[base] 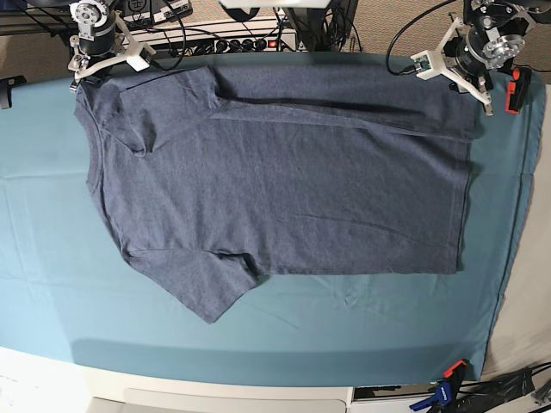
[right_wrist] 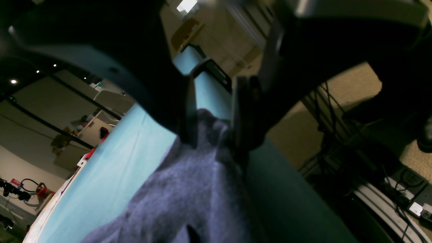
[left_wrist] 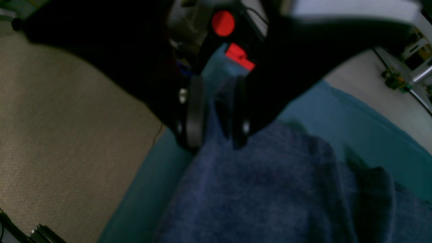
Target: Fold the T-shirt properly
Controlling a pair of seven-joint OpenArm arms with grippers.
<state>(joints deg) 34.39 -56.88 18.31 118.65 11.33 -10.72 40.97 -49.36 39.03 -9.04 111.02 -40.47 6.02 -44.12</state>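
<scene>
Left hand [left_wrist: 216,114]: fingers [left_wrist: 194,111] pinched on a ridge of the T-shirt [left_wrist: 263,182], cloth bunched up between the pads. Narrow gap, filled with fabric. In the base view this hand [base: 472,79] sits at the far right corner of the shirt, at the hem end.

Right hand [right_wrist: 211,114]: same picture, fingers [right_wrist: 189,111] closed on a hump of blue-grey cloth [right_wrist: 189,189] that rises between them. In the base view it [base: 93,58] is at the far left corner, by the shoulder and neck end.

T-shirt [base: 284,198] lies across the worktop, neck to the left, hem to the right. Far long edge is folded over toward the middle, a band running between the two hands. Far sleeve is folded in on the body at upper left. Near sleeve sticks out flat toward the front edge. Plain side up, lettering not visible.

Under it: teal cloth [base: 362,327] covering the worktop, a few wrinkles near the front. Blue-and-orange clamp [base: 443,391] on the front right corner of the cloth. Red clamp [base: 516,90] at the far right edge, just beside the left hand. Cables and a power strip [base: 232,41] behind the far edge.
</scene>
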